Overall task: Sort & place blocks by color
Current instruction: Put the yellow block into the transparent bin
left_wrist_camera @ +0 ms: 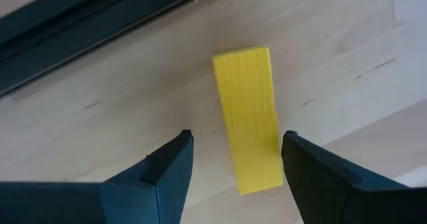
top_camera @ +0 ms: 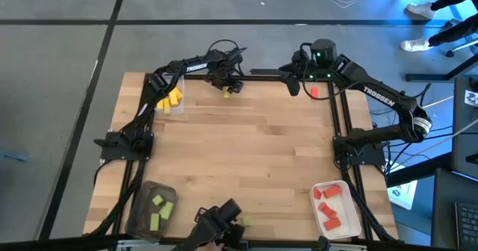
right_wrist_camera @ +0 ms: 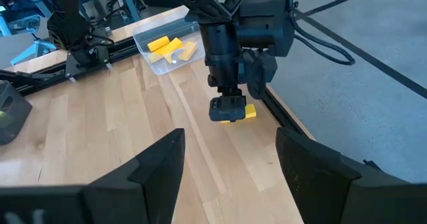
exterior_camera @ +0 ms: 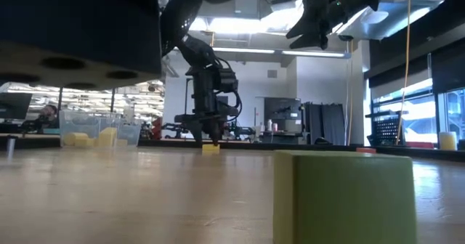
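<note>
In the view from above, we see the left gripper (top_camera: 229,87) near the top middle of the picture, right down over a yellow block (top_camera: 228,93) on the wooden table (top_camera: 246,154). In the left wrist view, its two dark fingers (left_wrist_camera: 160,177) are spread apart, and the yellow block (left_wrist_camera: 248,117) lies between them, close by one finger. It lies flat on the wood.

The right gripper (top_camera: 293,83) waits up in the air near the top right, with its fingers apart too. A red block (top_camera: 314,92) lies on the table just beside it.

More yellow blocks (top_camera: 169,100) sit in a clear tray (top_camera: 179,83) at the upper left. Green blocks (top_camera: 160,211) lie in a dark tray (top_camera: 142,206) at the lower left. Red blocks (top_camera: 328,205) fill a white tray (top_camera: 351,214) at the lower right. One green block (top_camera: 247,221) lies loose at the bottom middle.
</note>
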Controlling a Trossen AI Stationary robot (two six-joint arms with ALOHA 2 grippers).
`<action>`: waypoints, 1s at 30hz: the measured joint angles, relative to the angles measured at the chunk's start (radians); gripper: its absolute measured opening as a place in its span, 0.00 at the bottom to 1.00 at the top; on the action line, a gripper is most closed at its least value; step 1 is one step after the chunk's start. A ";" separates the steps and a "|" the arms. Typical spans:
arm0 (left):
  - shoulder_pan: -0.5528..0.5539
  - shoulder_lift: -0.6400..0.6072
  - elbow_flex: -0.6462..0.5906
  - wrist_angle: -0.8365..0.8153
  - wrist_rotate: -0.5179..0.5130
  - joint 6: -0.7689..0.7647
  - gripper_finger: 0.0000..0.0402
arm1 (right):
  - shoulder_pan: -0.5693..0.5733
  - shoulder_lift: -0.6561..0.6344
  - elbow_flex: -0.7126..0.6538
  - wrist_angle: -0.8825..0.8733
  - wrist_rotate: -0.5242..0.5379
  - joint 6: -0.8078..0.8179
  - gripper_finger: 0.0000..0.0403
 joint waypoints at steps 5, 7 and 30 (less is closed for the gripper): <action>0.003 0.000 0.000 0.000 0.016 0.000 0.52 | 0.000 0.000 0.000 0.000 0.000 0.000 0.59; 0.004 0.003 0.000 0.002 0.017 0.000 0.49 | 0.000 0.000 0.000 0.000 0.000 -0.002 0.59; 0.029 0.002 0.001 0.023 0.076 0.053 0.10 | -0.003 0.000 0.000 0.000 0.000 0.000 0.59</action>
